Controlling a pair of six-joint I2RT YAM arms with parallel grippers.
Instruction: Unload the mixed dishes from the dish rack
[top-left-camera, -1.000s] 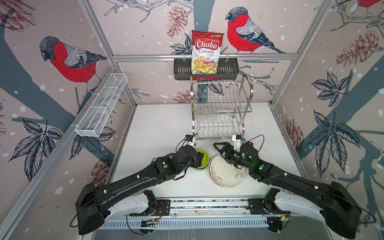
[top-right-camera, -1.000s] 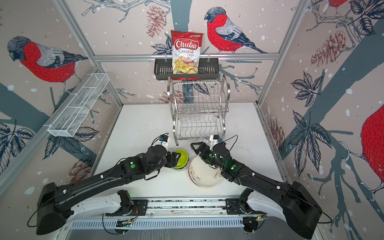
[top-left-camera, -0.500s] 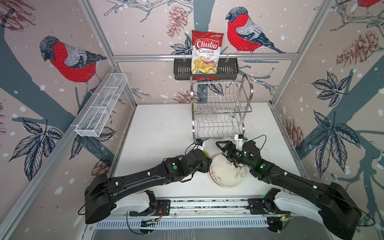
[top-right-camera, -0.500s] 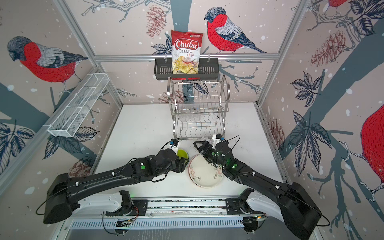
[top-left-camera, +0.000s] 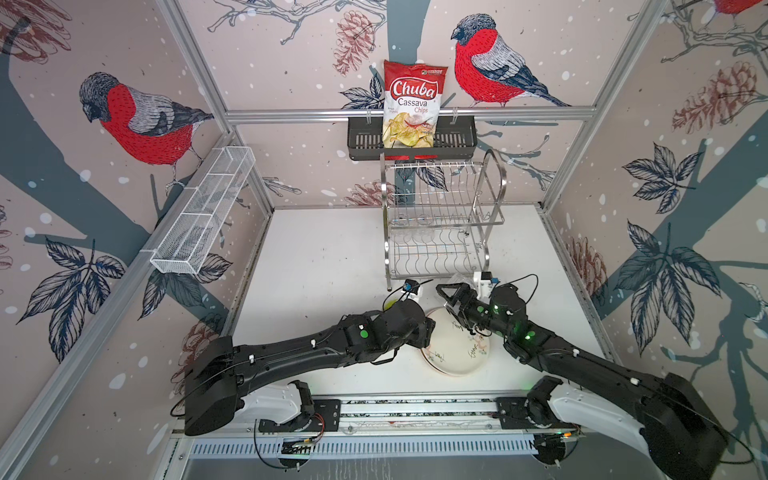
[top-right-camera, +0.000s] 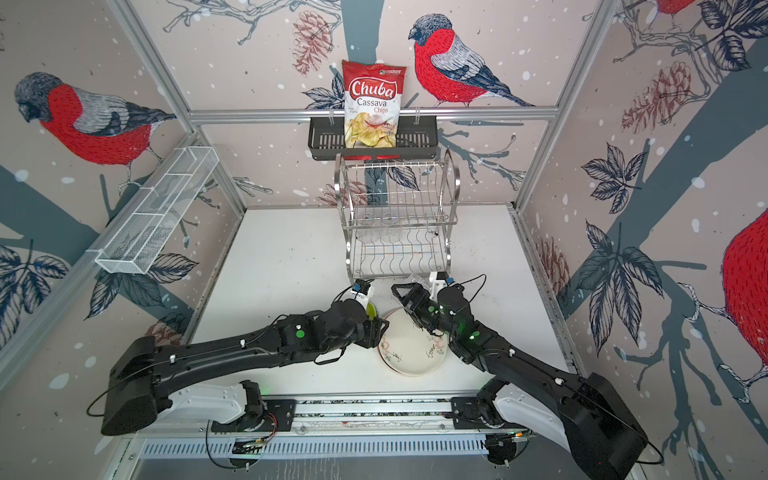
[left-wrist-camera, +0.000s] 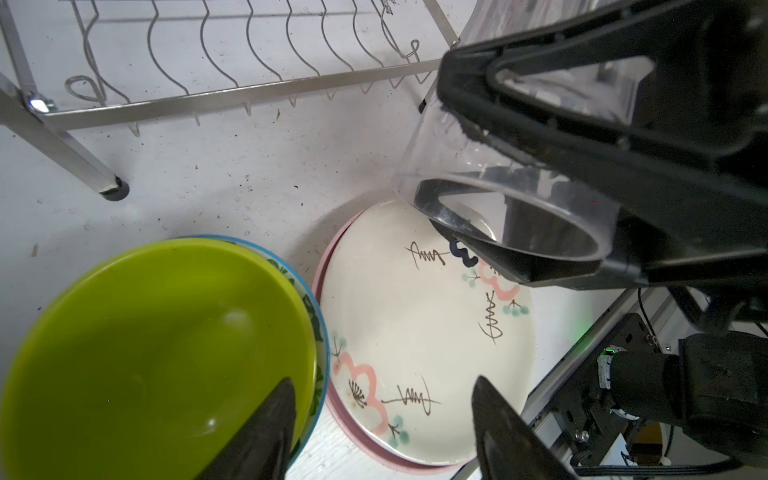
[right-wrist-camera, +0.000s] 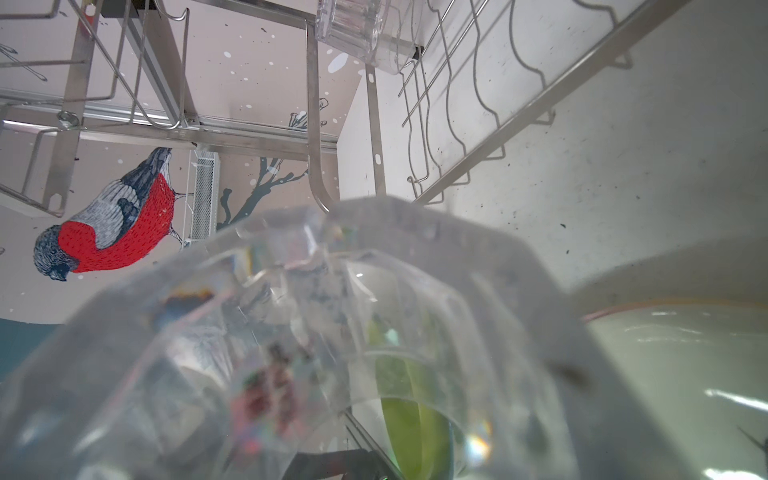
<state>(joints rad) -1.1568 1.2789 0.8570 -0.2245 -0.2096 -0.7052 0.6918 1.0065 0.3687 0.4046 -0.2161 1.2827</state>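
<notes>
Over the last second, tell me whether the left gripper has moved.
Yes: the left gripper has shifted right, across the green bowl to the plate's left edge.

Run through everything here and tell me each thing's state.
Left tool: open, empty.
Right tool: shut on clear tumbler.
Clear tumbler: held, tipped on its side.
Lime bowl: nested in patterned bowl, on table.
Cream plate: flat, stacked on pink plate.
Dish rack: upper tier bare, tumblers on lower tier.
Chips bag: upright in black basket.

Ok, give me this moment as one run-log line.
right gripper: shut on clear tumbler near cream doodle plate | left gripper: open above lime bowl rim | dish rack: second tumbler inside
</notes>
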